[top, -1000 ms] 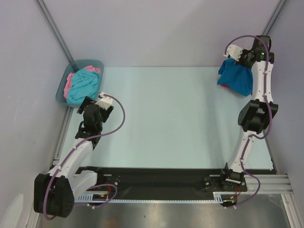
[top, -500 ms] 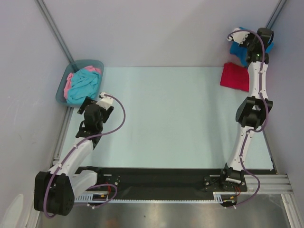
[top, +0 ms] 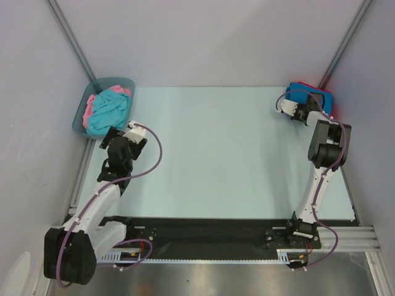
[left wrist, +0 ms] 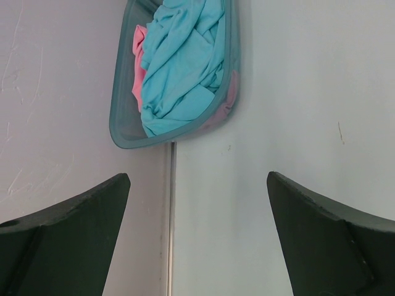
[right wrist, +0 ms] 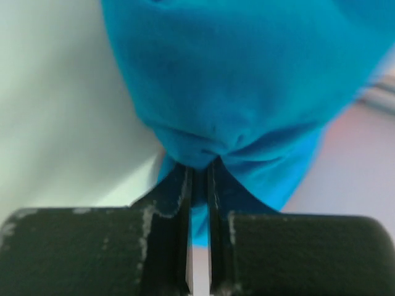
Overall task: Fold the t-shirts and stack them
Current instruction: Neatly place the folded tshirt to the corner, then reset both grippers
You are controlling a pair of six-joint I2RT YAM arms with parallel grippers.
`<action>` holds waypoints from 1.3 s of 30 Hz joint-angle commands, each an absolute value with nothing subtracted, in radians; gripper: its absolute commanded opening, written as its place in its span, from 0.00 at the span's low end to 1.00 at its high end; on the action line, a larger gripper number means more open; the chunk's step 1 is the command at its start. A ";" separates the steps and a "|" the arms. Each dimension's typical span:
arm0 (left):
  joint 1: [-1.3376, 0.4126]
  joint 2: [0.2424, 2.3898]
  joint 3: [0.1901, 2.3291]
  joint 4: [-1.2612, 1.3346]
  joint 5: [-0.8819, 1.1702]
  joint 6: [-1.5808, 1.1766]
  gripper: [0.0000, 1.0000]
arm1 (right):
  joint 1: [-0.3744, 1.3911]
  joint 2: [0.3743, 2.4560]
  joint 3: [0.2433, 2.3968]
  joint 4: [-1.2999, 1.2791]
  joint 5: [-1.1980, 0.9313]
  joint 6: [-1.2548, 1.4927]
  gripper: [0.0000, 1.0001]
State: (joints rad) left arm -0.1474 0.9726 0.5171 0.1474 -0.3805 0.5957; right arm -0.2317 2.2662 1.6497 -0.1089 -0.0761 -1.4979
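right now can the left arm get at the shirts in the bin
Probably yes. The left gripper is open and points at the bin just ahead. Nothing lies between them, and the turquoise shirt sits on top, uncovered.

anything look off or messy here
Nothing damaged. The blue t-shirt is bunched up in the far right corner, pinched in the right claw; the turquoise t-shirt and pink t-shirt lie crumpled in the bin.
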 commanded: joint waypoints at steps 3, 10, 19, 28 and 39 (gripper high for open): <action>-0.137 0.940 0.508 0.182 -0.367 0.600 1.00 | -0.259 2.195 1.612 -0.189 -0.074 -1.431 0.09; -0.137 0.924 0.517 0.170 -0.374 0.594 1.00 | -0.296 2.181 1.618 -0.198 -0.075 -1.381 0.70; -0.137 0.919 0.525 0.150 -0.367 0.581 1.00 | -0.354 2.076 1.628 -0.284 -0.138 -1.315 0.98; -0.137 0.904 0.538 0.130 -0.356 0.574 1.00 | -0.359 1.768 1.534 -0.494 -0.287 -1.148 0.87; -0.135 0.897 0.543 0.110 -0.336 0.549 1.00 | -0.137 1.443 1.316 -0.260 -0.316 -0.585 0.16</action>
